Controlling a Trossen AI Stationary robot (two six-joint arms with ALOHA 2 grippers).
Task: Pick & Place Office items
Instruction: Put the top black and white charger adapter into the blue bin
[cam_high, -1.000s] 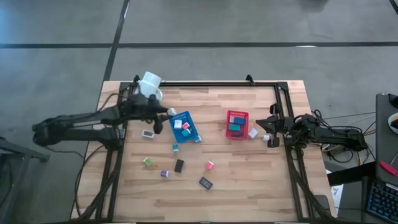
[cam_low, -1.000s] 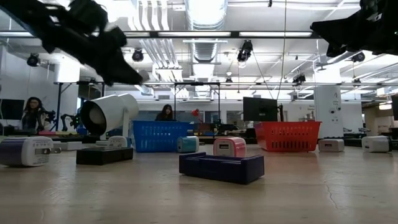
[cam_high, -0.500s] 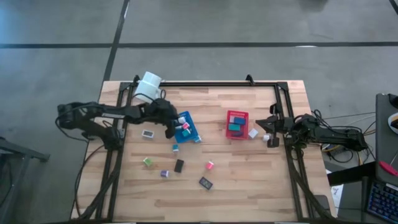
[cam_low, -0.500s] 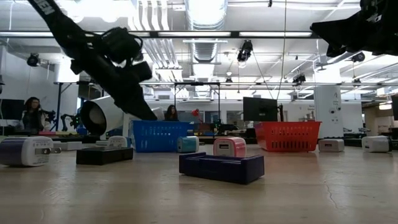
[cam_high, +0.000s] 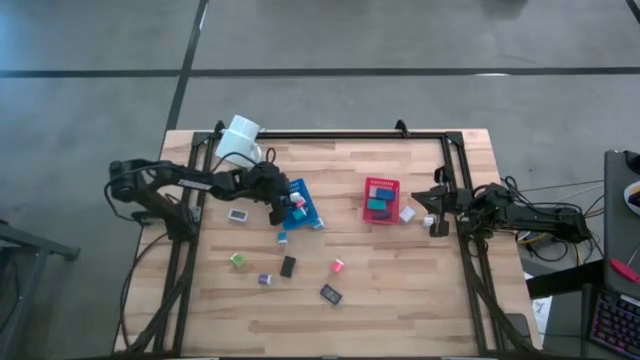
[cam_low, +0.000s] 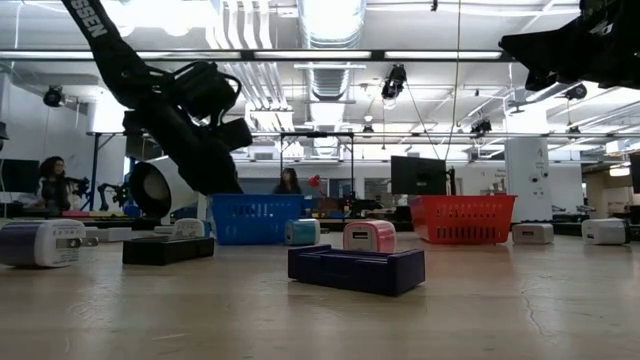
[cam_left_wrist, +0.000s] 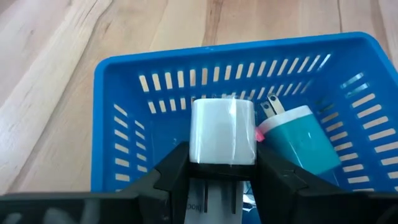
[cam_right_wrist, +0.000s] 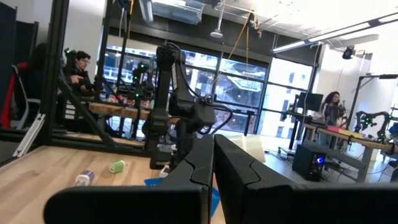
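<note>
Left wrist view showed a white block, a small rounded plug-type charger by the look of it, pinched between the two fingers of the left gripper directly over the blue basket. The jaws stood partly apart, closed on the block's flat sides. A teal block with two metal prongs lay in the basket, touching or just beside the white one.

The white block looked light, rigid and glossy, so probably a little slippery; the flat opposite faces seemed the right place to grip, not the rounded corners or any prongs. It did not look fragile, and a short drop into the basket should have been harmless.

From the high view, the left gripper hung at the basket's left edge, with the red basket well apart to the right. Loose items remained on the table: a green block, a purple one, a black one and a pink one.

The right gripper waited near the table's right edge, fingers pressed together on nothing.
</note>
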